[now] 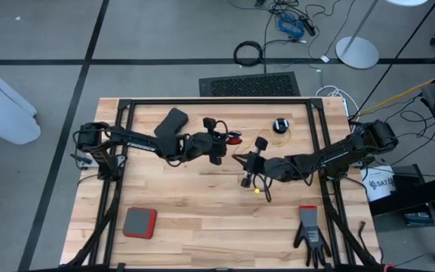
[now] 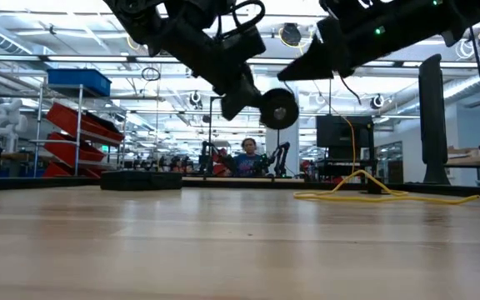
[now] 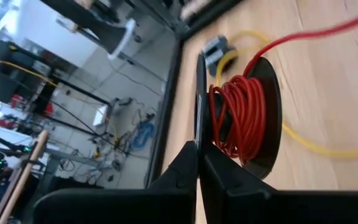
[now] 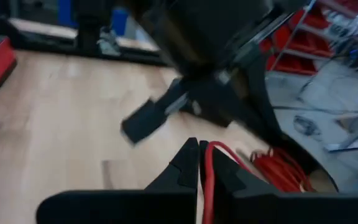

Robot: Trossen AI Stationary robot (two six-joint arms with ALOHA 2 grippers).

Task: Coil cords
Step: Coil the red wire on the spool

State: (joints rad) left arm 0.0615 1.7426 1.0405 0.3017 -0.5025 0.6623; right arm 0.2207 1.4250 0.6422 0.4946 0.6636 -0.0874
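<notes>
From above, both arms are reaching toward the middle of the table point(image 1: 202, 227). The left gripper point(image 1: 219, 143) is meeting the red reel point(image 1: 233, 139), while the right gripper point(image 1: 252, 162) is pointing at it from just beside. The yellow cord point(image 1: 258, 190) is lying by the right arm, its reel point(image 1: 279, 125) farther back.

At table level, the reel point(image 2: 278, 109) is hanging in the air.

The left wrist camera is showing fingers point(image 3: 178, 169) pinching the reel's rim point(image 3: 199, 93).

The right wrist camera is showing fingers point(image 4: 182, 163) clamping the red cord point(image 4: 207, 180).
</notes>
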